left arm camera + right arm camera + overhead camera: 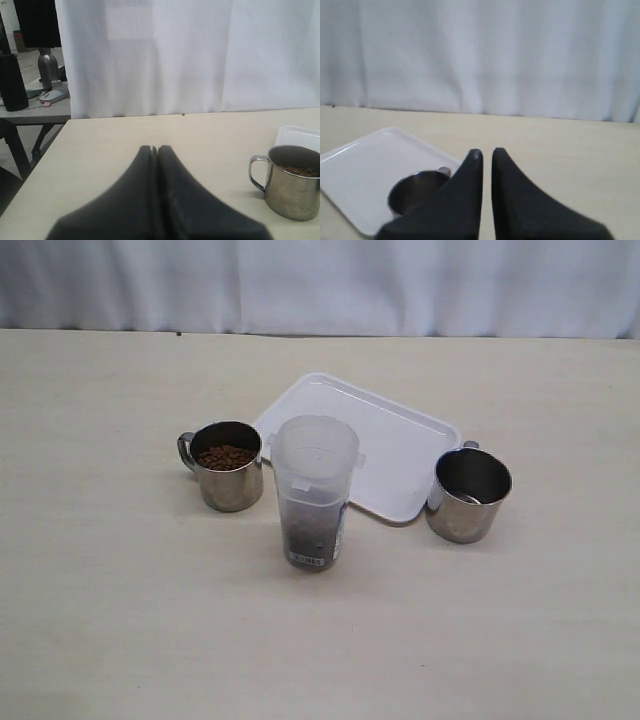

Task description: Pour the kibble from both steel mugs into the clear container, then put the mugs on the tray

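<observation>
The table (120, 620) holds everything. The white tray (400, 440) lies at the back. The clear container (315, 490) stands just in front of it, with a steel mug on each side. The left mug (228, 468) has kibble (226, 456) in it. The right mug (470, 495) looks empty, and the container has some kibble in the bottom.

So I think the left mug is next. Grip it firmly, lift it over the container's wide rim, and tip it slowly. A fast pour could spill pellets or knock the container over.

The left end effector (154, 150) is closed tight with nothing in it. The full mug stands ahead and off to one side, well apart, with its handle on the nearer side. The right end effector (485, 152) is closed too, holding nothing. The empty mug sits just beyond it, partly hidden.
</observation>
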`<state>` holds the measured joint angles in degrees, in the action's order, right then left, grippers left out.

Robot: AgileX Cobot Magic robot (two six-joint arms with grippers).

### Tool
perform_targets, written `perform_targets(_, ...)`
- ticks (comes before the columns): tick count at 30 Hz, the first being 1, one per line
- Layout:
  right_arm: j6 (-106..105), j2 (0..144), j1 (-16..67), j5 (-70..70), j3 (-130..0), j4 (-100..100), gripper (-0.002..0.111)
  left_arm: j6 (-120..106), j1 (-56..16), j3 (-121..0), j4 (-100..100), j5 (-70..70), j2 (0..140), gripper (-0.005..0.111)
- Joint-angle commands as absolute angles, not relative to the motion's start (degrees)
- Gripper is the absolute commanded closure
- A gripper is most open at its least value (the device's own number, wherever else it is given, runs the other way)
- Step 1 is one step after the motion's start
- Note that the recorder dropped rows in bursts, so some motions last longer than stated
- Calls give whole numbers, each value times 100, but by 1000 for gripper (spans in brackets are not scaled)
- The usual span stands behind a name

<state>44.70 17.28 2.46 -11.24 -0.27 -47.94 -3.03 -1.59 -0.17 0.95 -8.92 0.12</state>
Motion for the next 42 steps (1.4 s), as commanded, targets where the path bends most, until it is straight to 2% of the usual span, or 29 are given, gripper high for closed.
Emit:
perform_targets(1,4857,641,212,0,0,-4716,103,-296,-204,0,82,-815,0,107)
perform_targets(4,5035,484,212,475,0,-4668,103,-296,-204,0,82,-815,0,107)
perform_targets(35,5214,484,212,461,0,-4668,103,-296,-204,0,82,-824,0,107)
perform_targets(42,5146,0,248,515,0,-4506,103,-296,-204,0,82,-824,0,107)
